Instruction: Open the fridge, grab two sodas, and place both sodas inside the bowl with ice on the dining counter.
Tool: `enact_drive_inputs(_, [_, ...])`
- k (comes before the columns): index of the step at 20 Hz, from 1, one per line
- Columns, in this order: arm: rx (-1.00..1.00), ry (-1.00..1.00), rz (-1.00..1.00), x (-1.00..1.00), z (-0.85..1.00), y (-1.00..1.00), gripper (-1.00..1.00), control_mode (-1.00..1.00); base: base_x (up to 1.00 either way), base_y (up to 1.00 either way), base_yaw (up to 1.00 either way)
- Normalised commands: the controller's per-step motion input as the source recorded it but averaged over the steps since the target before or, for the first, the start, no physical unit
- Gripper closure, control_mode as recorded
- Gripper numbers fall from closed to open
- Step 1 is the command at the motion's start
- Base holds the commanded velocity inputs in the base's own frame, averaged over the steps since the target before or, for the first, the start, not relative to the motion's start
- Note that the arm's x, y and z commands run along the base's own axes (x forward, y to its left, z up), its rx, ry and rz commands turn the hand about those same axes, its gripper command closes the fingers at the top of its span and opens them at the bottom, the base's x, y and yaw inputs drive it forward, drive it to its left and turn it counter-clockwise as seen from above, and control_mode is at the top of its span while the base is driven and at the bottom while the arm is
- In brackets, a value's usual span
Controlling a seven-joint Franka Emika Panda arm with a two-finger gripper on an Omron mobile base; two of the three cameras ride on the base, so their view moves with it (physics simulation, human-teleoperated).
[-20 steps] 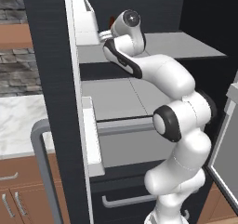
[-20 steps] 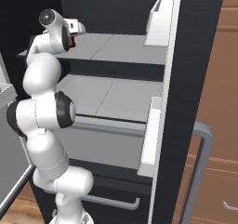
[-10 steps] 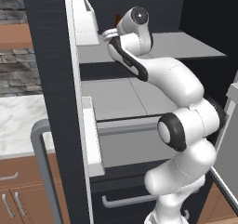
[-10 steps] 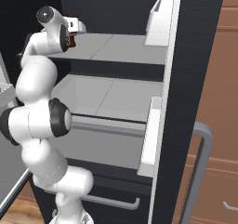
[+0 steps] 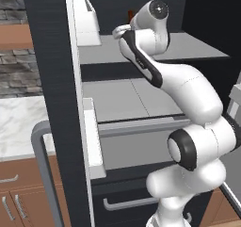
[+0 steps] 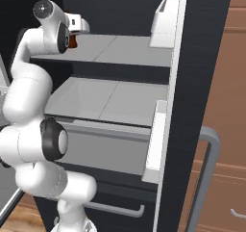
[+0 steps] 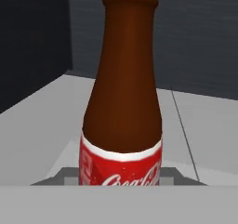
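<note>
since a second ago my elbow has swung outward while the gripper (image 6: 72, 36) stayed at the fridge's (image 5: 52, 56) upper shelf (image 6: 125, 50). its jaws look narrowed around a soda bottle (image 7: 122, 107) held upright directly ahead.

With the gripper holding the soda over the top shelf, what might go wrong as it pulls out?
1. The soda bottle is tall and narrow; whether the gripper has it firmly is unclear, so it may tip or slip.
2. The open fridge door and its white bins stand close beside the arm, so a wide swing could clip them.
3. The bottle is held off the shelf and could fall.
</note>
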Motion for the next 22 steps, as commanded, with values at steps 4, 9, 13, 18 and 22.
enact_drive_inputs(4, [0.01,0.0,0.0,-0.92,-0.12,-0.32,1.0,-1.0,0.0,0.0,0.0])
enact_drive_inputs(9, [0.0,0.0,0.0,-0.94,-0.23,-0.28,1.0,-1.0,0.0,0.0,0.0])
enact_drive_inputs(13, [0.0,0.0,0.0,-0.97,-0.23,-0.25,1.0,-1.0,0.0,0.0,0.0])
enact_drive_inputs(18, [0.0,0.0,0.0,-1.0,-0.2,-0.22,1.0,-1.0,0.0,0.0,0.0])
enact_drive_inputs(22, [0.0,0.0,0.0,-1.0,-0.21,-0.22,1.0,-1.0,0.0,0.0,0.0])
